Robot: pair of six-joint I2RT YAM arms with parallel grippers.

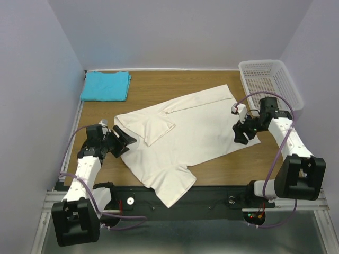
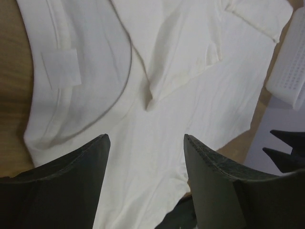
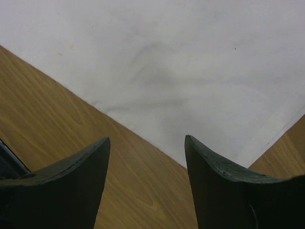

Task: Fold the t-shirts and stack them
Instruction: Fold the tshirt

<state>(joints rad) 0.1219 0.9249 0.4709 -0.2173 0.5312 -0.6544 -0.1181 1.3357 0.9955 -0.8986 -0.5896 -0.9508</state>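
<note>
The cream-white t-shirt (image 1: 185,132) lies spread across the middle of the table, one sleeve folded in over its chest and its lower sleeve hanging over the near edge. The turquoise t-shirt (image 1: 106,85) sits folded at the back left corner. My left gripper (image 1: 123,142) hovers at the shirt's left end by the collar. Its jaws stand open over the cream cloth (image 2: 190,71) with nothing between them (image 2: 145,138). My right gripper (image 1: 242,133) is at the shirt's right hem, open, above the cloth just inside its edge (image 3: 190,62).
A white mesh basket (image 1: 270,82) stands at the back right corner and shows at the right edge of the left wrist view (image 2: 288,76). Walls close in the table on the left, back and right. The wooden table (image 1: 175,84) runs to a black rail at the near edge.
</note>
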